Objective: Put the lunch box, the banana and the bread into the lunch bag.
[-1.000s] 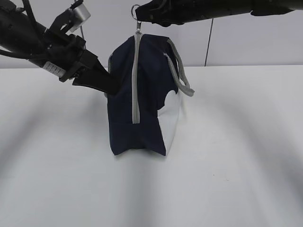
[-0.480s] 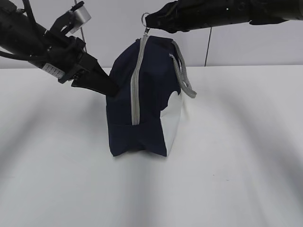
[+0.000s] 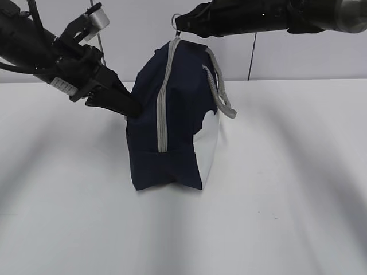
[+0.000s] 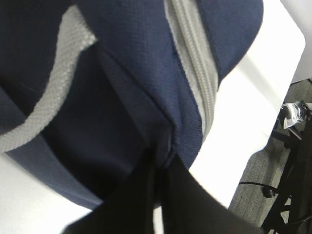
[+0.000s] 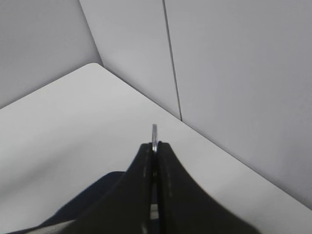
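Note:
The navy lunch bag [image 3: 178, 114] stands on end on the white table [image 3: 275, 189], its grey zipper [image 3: 163, 103] running up the near face. My left gripper [image 3: 135, 110] is shut on a fold of the bag's fabric at its left side; in the left wrist view the fingertips [image 4: 146, 163] pinch the blue cloth [image 4: 122, 97] beside the zipper [image 4: 195, 63]. My right gripper [image 3: 179, 24] is shut on the zipper's ring pull [image 3: 176, 19] above the bag's top; the ring pull [image 5: 154, 132] pokes out between its fingertips [image 5: 146, 151]. The lunch box, banana and bread are out of view.
A grey rope handle [image 3: 221, 91] hangs off the bag's right side. Grey wall panels [image 3: 309, 51] stand behind the table. The table edge [image 4: 273, 112] and a chair base on the floor [image 4: 292, 112] show in the left wrist view.
My right gripper has moved a little to the right with the ring pull, and the bag's top has leaned right with it. The left gripper has kept its pinch in place.

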{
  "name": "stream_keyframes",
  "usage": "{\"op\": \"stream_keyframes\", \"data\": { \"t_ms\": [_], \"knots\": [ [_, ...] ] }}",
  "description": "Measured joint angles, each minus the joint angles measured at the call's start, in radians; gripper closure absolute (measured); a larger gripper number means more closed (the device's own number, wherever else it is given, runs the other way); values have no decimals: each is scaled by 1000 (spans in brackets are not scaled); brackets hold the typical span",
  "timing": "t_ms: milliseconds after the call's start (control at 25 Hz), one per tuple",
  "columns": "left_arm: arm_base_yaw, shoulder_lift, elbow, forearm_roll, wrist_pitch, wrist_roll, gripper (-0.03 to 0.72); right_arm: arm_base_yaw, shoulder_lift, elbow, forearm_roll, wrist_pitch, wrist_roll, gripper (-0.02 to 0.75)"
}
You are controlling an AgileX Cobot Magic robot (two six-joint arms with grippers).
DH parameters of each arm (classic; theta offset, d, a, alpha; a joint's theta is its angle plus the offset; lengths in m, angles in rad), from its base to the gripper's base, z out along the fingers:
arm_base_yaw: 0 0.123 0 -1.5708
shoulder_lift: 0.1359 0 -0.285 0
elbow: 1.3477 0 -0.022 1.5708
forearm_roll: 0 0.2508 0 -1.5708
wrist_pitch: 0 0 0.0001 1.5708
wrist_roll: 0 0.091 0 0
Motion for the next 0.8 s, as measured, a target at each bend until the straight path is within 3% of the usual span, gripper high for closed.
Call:
{"op": "stream_keyframes", "data": {
  "t_ms": [520,800],
  "knots": [
    [0,0,0,86,24,0,687,-19,183,-212,-15,-39,200,754],
    [-3,0,0,139,50,0,687,-28,197,-227,-38,-62,323,754]
  ]
}}
